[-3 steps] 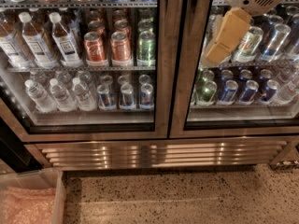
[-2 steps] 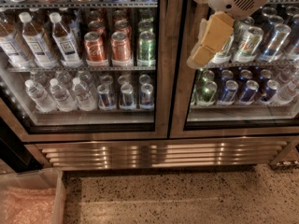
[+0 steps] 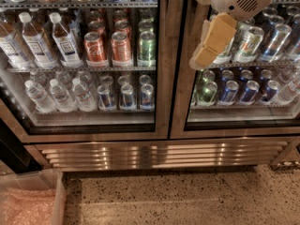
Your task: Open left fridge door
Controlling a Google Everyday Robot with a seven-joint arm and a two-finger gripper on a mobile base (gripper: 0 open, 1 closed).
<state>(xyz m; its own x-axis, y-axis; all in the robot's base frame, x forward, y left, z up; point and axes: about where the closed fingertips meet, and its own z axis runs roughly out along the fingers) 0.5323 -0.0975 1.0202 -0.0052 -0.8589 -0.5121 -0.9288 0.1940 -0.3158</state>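
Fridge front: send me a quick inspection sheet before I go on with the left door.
Surface: speckled floor in front of the fridge.
Job's things: left fridge door looks shut, level with the right door; bottles and cans stand on the shelves behind the glass.
Clutter: plastic bin at bottom left, pinkish contents.
Grippers: gripper hangs in front of the right door's left edge, beside the centre stiles; contact cannot be told.
Cables: nothing seen.
Surroundings: dark gap left of the fridge.
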